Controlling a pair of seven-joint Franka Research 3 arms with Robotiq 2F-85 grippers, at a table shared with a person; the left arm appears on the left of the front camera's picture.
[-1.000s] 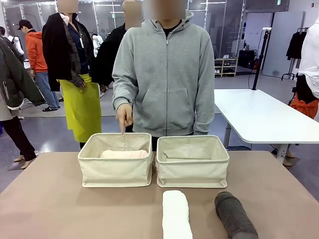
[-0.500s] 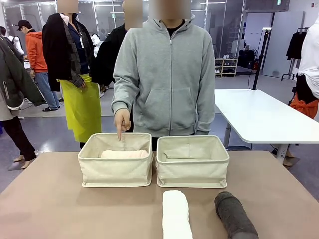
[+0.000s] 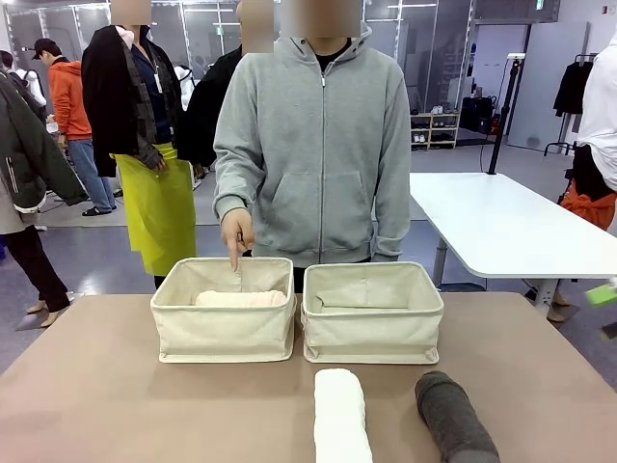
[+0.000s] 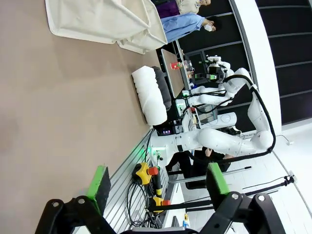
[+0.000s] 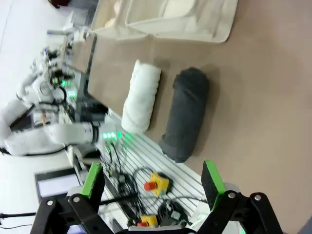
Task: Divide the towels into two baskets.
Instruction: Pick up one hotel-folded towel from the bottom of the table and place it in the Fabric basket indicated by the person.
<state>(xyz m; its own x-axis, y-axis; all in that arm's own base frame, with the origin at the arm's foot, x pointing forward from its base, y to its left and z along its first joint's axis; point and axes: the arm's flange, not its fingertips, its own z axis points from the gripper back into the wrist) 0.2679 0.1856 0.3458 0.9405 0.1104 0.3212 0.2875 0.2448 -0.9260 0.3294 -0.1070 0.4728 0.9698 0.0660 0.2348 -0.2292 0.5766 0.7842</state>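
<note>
Counting towels first: two are in, two are out. Left basket (image 3: 224, 333) holds a pale pink towel (image 3: 241, 298) lying across its floor. Right basket (image 3: 373, 338) holds a pale roll (image 3: 362, 307), cream or light yellow, hard to tell from the canvas. The two stand just beside each other on the far half of the table (image 3: 96, 386). On the bare table toward the robot's edge: white towel (image 3: 341, 420) lying end-on in front of the right basket, just short of its wall; dark grey towel (image 3: 453, 417) beside it to the robot's right, slightly angled, a clear gap between the two. Person's hand (image 3: 237, 230) at the far side, index finger pointing down into the left basket over its back rim. Left gripper (image 4: 158, 181) hangs above the table with jaws spread wide, nothing between the green pads; the white towel sits well ahead of it. Right gripper (image 5: 152, 179) is likewise released and empty, up over the near edge, the dark grey towel the closer of the two rolls ahead of it. Judgement: about half done, one towel per basket so far; white and grey each need picking up and placing. The pointing finger suggests the left basket takes the next one, but which towel is meant I cannot tell. No grasp has begun.
</note>
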